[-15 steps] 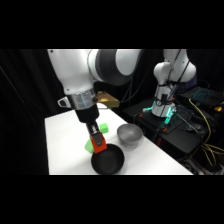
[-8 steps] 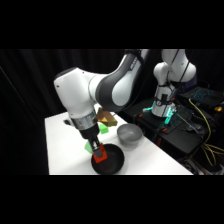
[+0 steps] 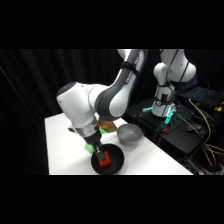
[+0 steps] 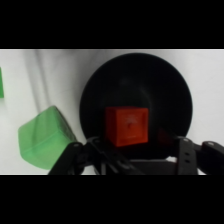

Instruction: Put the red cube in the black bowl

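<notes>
The red cube (image 4: pixel 127 126), bright red-orange with a faint embossed mark too blurred to read, sits low in the frame's centre inside the black bowl (image 4: pixel 167 85) between the jaws of the gripper (image 3: pixel 101 154), which have let go of it, on a white table (image 3: pixel 65 145) against black drapes (image 3: pixel 40 80).

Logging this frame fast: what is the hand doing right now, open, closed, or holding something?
Hand: open; it is low over the black bowl, with the red cube inside the bowl right at it.
</notes>
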Tool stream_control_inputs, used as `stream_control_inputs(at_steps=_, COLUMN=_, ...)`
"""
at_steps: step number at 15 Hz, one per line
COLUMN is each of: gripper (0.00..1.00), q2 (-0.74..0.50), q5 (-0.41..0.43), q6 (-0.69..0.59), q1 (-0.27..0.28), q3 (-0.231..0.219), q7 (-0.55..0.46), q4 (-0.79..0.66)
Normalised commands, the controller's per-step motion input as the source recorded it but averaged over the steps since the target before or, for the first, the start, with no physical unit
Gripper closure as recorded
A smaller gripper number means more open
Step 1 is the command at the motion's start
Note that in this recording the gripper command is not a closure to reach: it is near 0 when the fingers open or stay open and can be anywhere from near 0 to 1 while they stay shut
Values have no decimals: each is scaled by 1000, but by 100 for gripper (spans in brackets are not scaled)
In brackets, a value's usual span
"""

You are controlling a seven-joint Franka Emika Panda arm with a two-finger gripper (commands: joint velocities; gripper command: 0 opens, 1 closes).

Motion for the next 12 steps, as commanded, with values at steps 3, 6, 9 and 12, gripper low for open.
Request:
stream_control_inputs(at_steps=3, gripper=0, q2=-303, q5=26, q6=-365, q1=-4, q3=9, q7=44, q4=-28)
stream_control_inputs(at_steps=6, gripper=0, q2=-555, q5=42, q6=-350, q1=6, q3=5, q7=103, q4=-220)
stream_control_inputs(at_steps=9, gripper=0, q2=-665, q5=41, q6=-282, q1=18, q3=-25, q7=208, q4=-283)
stream_control_inputs(at_steps=12, gripper=0, q2=-621, q5=2, q6=-265, q1=2, q3=-27, q7=137, q4=-208)
